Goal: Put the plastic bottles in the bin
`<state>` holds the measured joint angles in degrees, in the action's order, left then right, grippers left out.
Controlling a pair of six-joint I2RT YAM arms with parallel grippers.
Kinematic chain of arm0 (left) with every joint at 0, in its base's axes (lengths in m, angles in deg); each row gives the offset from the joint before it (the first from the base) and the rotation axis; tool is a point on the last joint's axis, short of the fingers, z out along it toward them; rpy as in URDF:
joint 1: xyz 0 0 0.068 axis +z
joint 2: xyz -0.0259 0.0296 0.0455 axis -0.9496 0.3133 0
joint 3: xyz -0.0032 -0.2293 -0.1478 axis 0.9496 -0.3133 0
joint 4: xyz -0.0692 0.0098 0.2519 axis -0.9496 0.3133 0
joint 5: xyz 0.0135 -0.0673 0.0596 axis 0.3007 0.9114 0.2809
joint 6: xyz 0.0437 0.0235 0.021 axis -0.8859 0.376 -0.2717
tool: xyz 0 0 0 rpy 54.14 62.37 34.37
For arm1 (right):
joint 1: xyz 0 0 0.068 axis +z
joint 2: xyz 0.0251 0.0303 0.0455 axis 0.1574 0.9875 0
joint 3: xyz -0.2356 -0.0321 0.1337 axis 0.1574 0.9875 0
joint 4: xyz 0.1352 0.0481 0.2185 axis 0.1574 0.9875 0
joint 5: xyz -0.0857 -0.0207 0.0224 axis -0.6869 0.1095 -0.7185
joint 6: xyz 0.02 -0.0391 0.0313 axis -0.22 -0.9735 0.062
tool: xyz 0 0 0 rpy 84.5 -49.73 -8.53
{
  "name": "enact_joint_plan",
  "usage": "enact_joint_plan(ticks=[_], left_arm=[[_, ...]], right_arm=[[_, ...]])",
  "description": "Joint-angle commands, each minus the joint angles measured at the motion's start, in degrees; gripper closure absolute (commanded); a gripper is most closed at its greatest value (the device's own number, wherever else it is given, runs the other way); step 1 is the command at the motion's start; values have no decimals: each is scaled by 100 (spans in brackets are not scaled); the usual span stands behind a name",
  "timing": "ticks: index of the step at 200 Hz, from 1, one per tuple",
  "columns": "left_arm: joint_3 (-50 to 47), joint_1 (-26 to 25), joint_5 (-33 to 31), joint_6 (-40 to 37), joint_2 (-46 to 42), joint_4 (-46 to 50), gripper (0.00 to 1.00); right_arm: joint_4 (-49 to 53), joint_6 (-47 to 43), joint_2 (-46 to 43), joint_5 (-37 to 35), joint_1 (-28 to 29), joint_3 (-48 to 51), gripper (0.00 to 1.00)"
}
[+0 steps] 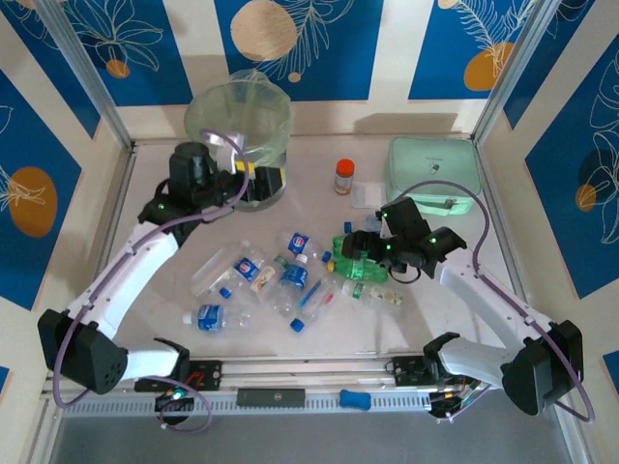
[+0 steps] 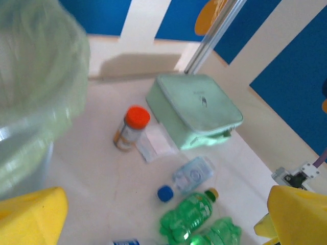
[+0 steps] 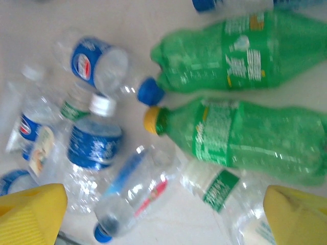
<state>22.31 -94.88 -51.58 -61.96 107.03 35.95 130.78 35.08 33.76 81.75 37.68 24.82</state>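
Across the middle of the table (image 1: pixel 309 198) we see the plastic bottles (image 1: pixel 290 280) lying scattered, two green ones (image 3: pixel 245 138) beneath our right gripper (image 3: pixel 163 214), its yellow fingers spread with nothing between them. At the far left stands the bin (image 1: pixel 239 121). Our left gripper (image 1: pixel 263 179) hovers just beside it, likewise parted and empty. An orange-capped jar (image 2: pixel 132 127) and a mint case (image 2: pixel 196 109) sit at the far side.

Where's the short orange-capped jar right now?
In the top view, the short orange-capped jar stands at the far side, between the pale-green translucent bin and the mint-green rectangular case.
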Motion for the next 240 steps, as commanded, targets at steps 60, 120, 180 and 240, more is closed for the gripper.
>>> enact_joint_plan(ticks=[60,120,180,240], left_arm=[[-2335,-749,-14,1381,-417,-1800,0],[-3235,-744,-1107,1379,-801,-1954,1],[-3440,-727,-1892,778,-1366,-1598,1],[-3478,-717,-2205,236,-1631,-1249,1]], right_arm=[[515,1206,337,-237,1366,10,0],[-962,3119,1215,-548,2369,289,5],[-1414,3850,2159,-708,2288,166,11],[-1871,4168,2629,-554,1945,339,20]])
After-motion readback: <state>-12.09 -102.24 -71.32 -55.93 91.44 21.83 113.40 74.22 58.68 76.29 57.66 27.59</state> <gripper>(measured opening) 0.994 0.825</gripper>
